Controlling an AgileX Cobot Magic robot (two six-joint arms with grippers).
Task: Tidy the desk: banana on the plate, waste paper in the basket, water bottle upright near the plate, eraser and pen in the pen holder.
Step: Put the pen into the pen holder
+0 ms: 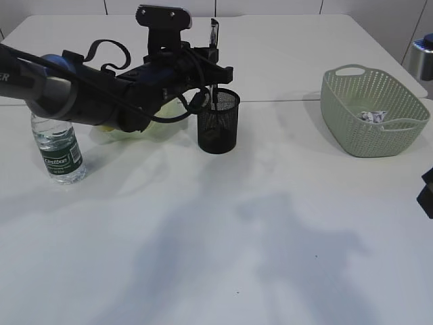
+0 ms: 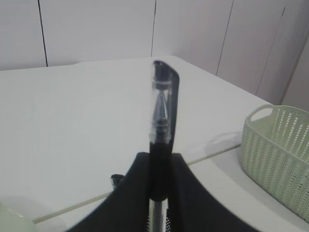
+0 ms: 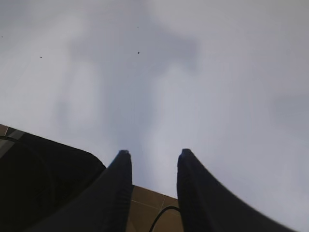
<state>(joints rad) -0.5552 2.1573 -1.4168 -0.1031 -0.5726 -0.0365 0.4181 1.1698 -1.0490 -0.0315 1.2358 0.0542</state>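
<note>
My left gripper [image 1: 215,68] is shut on a black pen [image 1: 214,34] and holds it upright, lower end over the mouth of the black mesh pen holder [image 1: 218,122]. In the left wrist view the pen [image 2: 162,106] sticks up from between the fingers of the gripper [image 2: 161,162]. The water bottle [image 1: 61,145] stands upright at the left. A pale green plate [image 1: 128,128] shows under the arm; part of the banana is visible on it. Waste paper [image 1: 372,116] lies in the green basket [image 1: 352,128]. My right gripper [image 3: 153,157] is open and holds nothing. The eraser is out of view.
The left arm [image 1: 81,95] stretches from the left edge across the plate area. The right gripper [image 1: 426,193] sits at the table's right edge, with brown floor showing below it. The basket [image 2: 280,159] stands far right of the pen holder.
</note>
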